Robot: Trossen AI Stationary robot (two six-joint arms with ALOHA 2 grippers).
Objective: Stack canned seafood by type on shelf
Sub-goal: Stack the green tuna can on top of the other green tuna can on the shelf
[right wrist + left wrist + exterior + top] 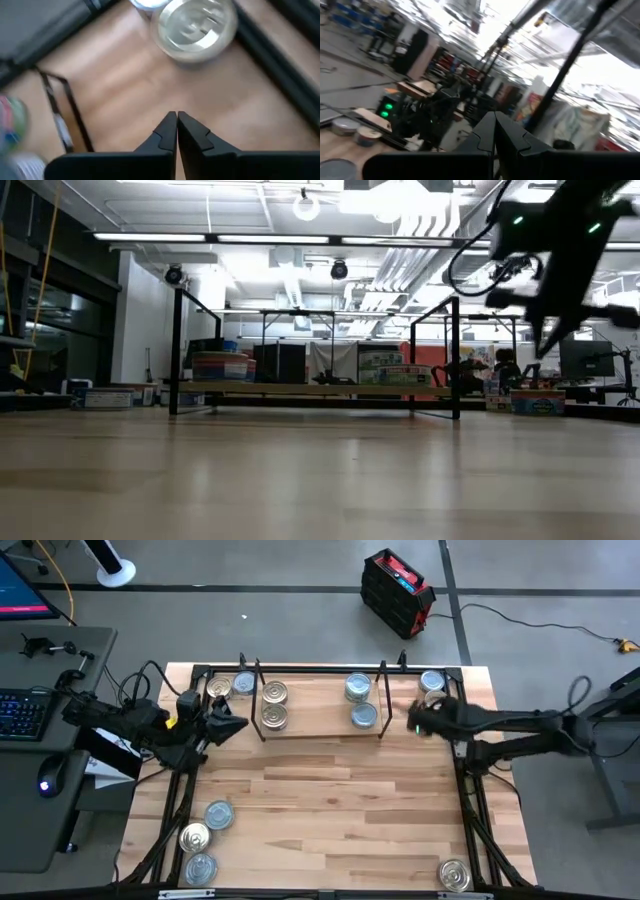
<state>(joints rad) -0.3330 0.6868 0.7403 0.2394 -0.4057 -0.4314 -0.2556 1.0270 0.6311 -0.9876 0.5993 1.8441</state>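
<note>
I have the right end effector point(413, 723) pressed together and empty just off the shelf's point(320, 720) right bracket, beside two loose tins point(432, 688), so I judge the next move must spread it over one.

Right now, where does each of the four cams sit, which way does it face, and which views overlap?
High: above the table, looking straight down; both arms show, left tool by the shelf's left end, right tool by its right end.
Low: table height, level across the tabletop to the shelf; one arm enters upper right.
Left wrist: past its own shut fingers toward the room.
Right wrist: down past its shut fingers at a gold-lidded tin.
Shared: high and right wrist both see that tin.
</note>
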